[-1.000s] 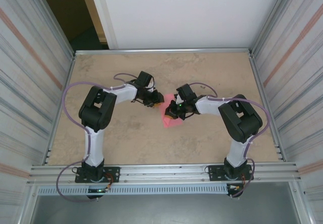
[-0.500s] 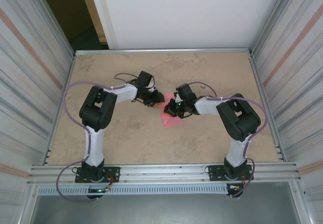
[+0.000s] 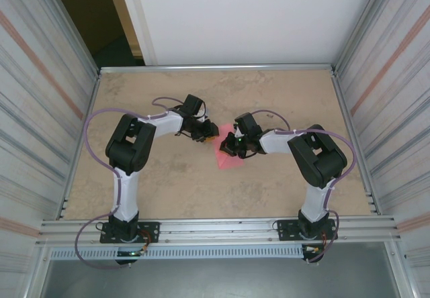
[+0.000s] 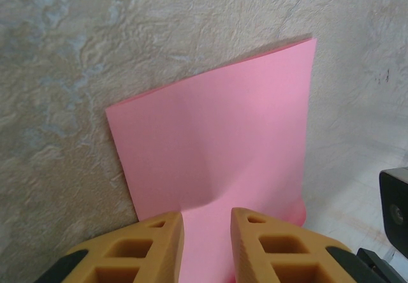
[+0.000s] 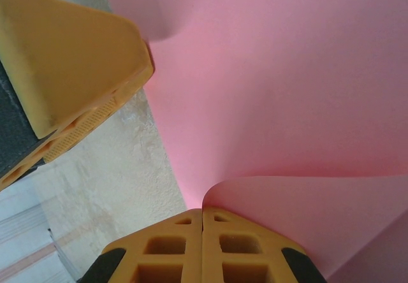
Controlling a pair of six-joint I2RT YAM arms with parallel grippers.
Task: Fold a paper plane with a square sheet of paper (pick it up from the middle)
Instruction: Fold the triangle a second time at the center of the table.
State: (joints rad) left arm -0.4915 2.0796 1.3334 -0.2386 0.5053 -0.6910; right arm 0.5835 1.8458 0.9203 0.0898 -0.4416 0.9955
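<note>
Our right claw (image 5: pixel 203 216), fingers together, is pinching a curled-over flap of the square sheet of paper (image 4: pixel 223 136) near the middle of the table (image 4: pixel 64 41). Our left claw (image 4: pixel 207 222), slightly apart, is straddling its edge. We are judging this an early fold, with most folds remaining.

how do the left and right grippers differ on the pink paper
The left gripper has fingers apart, the pink paper sheet showing in the gap; the right gripper has fingers shut together. The sheet lies nearly flat at the left gripper but curls up from the right gripper's tips, seemingly pinched. Both have orange-yellow fingers on that sheet.
</note>
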